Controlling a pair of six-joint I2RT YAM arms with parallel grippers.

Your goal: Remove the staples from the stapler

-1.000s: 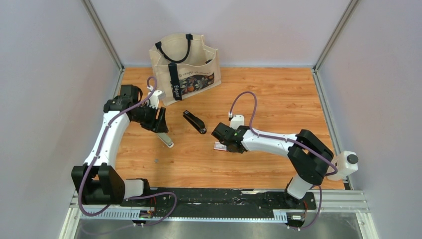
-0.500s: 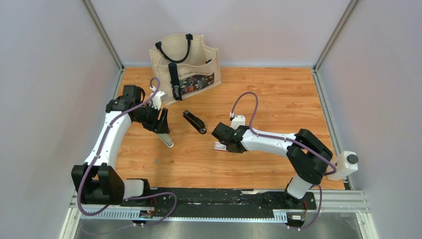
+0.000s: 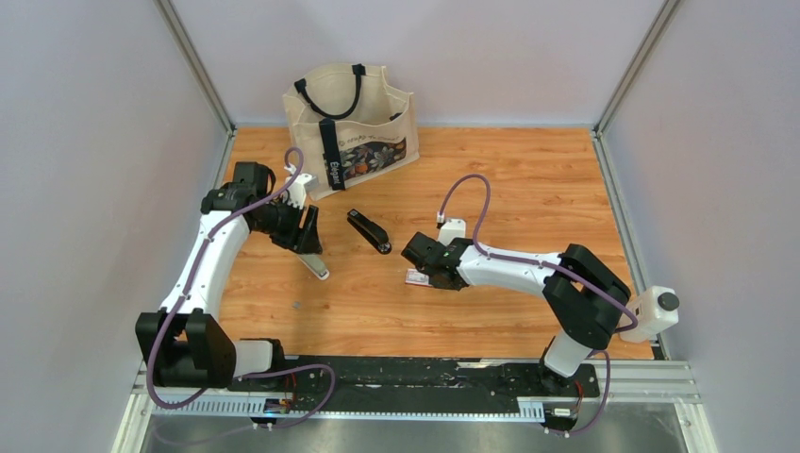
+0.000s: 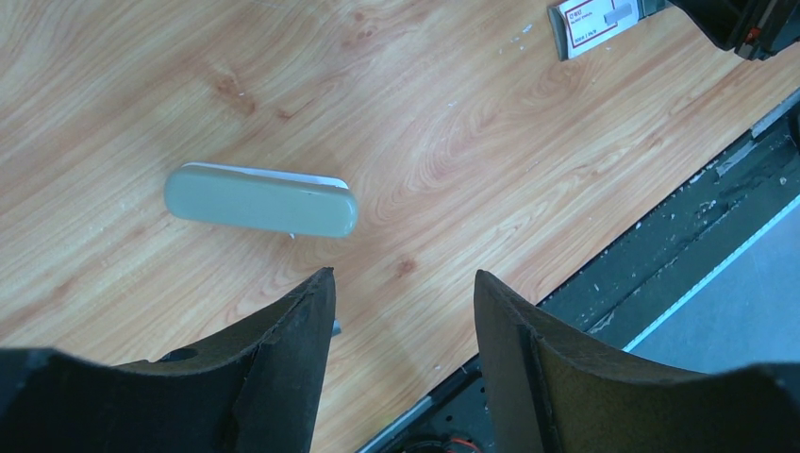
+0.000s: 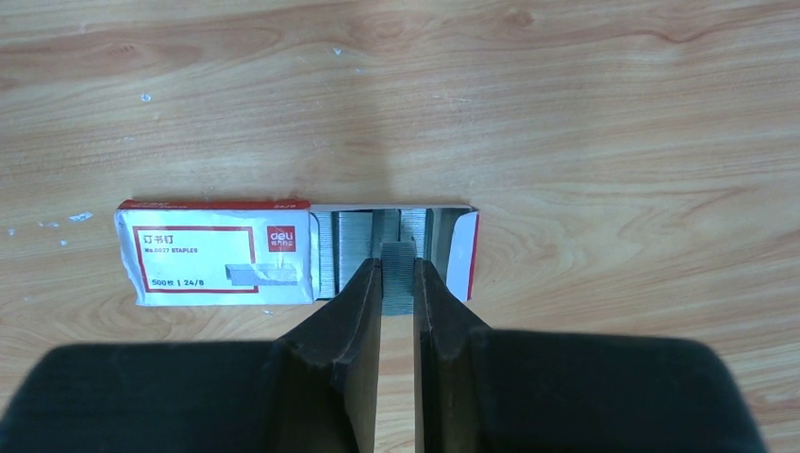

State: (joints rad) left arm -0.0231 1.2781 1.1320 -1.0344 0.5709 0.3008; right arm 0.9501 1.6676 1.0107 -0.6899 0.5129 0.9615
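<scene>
Wood-grain table (image 3: 528, 170) is seen beneath both arms. The left gripper (image 4: 401, 311) is held with jaws spread wide; the stapler (image 4: 261, 200) is laid flat just beyond them, untouched. The right gripper (image 5: 397, 272) is clamped, jaws narrow, on the staples (image 5: 397, 253), over the opened red-and-white box (image 5: 217, 253).

This looks like a robotics lab test cell. Plain pale-grey wall panels (image 3: 94, 142) in slim aluminium corner posts (image 3: 193, 61) box in an orange wood-grain bench (image 3: 528, 170). At 6 o'clock, the white-and-black left arm (image 3: 203, 264) and right arm (image 3: 514, 267) are bolted to a black perforated metal rail (image 3: 425, 373).
</scene>
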